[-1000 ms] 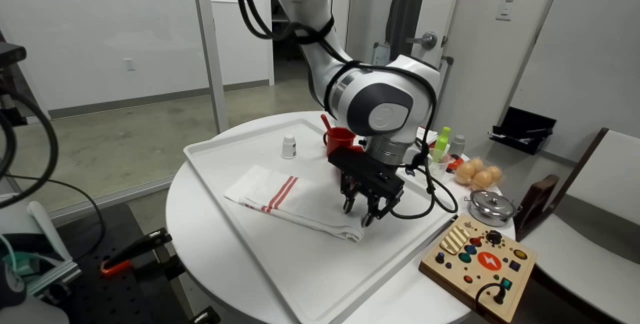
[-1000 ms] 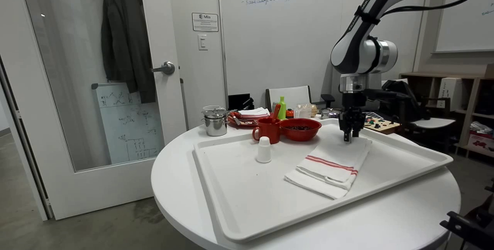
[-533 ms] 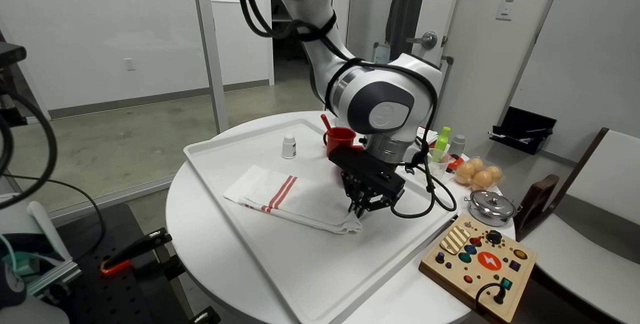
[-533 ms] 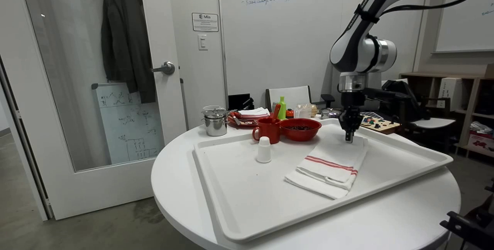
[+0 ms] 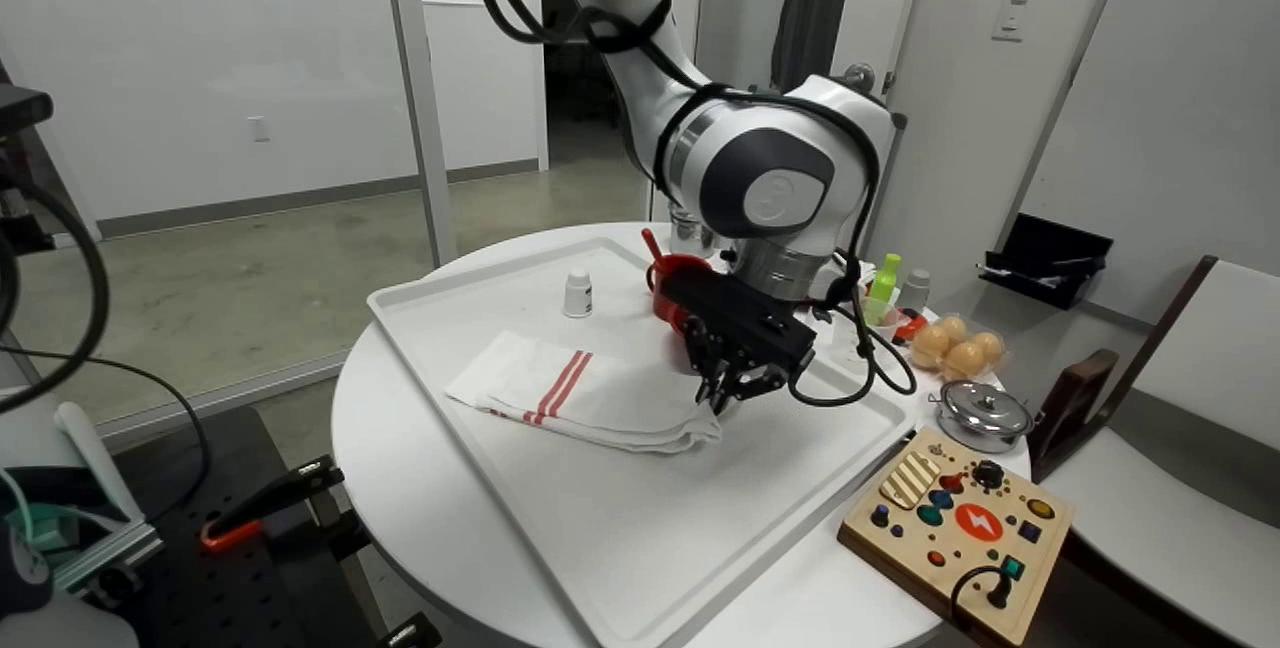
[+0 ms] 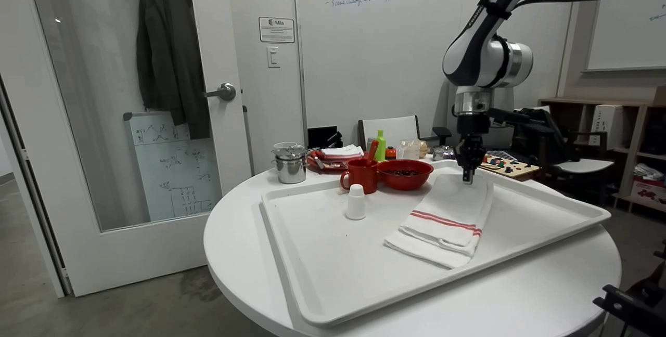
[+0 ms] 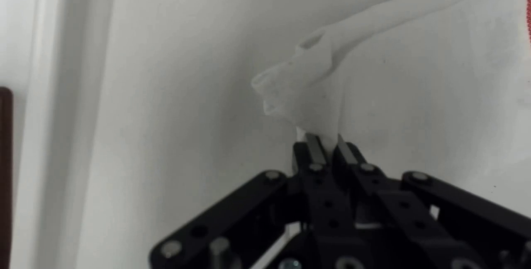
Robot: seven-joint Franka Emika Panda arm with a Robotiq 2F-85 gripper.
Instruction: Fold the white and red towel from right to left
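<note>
The white and red towel (image 5: 620, 393) lies folded on the white tray (image 5: 640, 538), its red stripes near the end away from my gripper; it also shows in an exterior view (image 6: 450, 204). My gripper (image 5: 712, 402) is shut on the towel's plain white end, at one corner. In the wrist view a pinch of cloth stands between the fingertips (image 7: 325, 138), and the towel (image 7: 415, 78) creases up towards them. That end is lifted slightly above the tray; the rest of the towel lies flat. In an exterior view the gripper (image 6: 468, 177) points straight down.
A red mug (image 6: 362, 177) and red bowl (image 6: 406, 176) with dark contents stand at the tray's back edge, close to my gripper. A small white bottle (image 6: 356, 203) stands on the tray. A wooden button board (image 5: 960, 528) lies beside the tray, near a metal pot (image 5: 985, 413).
One second ago my fingers were open around the towel's end. They have since shut on the cloth, and the gripper has risen a little, lifting that end.
</note>
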